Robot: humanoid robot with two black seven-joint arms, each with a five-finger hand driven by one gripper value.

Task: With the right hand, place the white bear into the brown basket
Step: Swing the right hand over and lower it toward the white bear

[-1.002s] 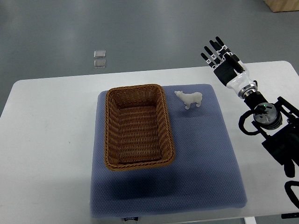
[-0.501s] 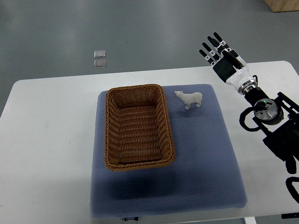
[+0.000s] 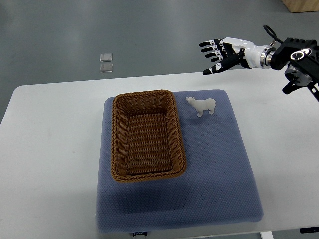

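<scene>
A small white bear [image 3: 202,105] stands on the blue mat [image 3: 219,164], just right of the brown wicker basket [image 3: 146,134], which holds nothing. My right hand [image 3: 217,53] hangs in the air beyond the table's far edge, up and to the right of the bear, well apart from it. Its fingers [image 3: 210,50] are spread, pointing left, and hold nothing. Its arm [image 3: 291,55] enters from the right edge.
The white table [image 3: 50,144] carries the mat. Two small clear squares [image 3: 106,62] lie on the grey floor beyond the table. A wooden corner [image 3: 301,5] shows at the top right.
My right arm has swung back and away from the table's right side; the hand turned from pointing away to pointing left, now slightly lower and farther back. Bear and basket have not moved.
</scene>
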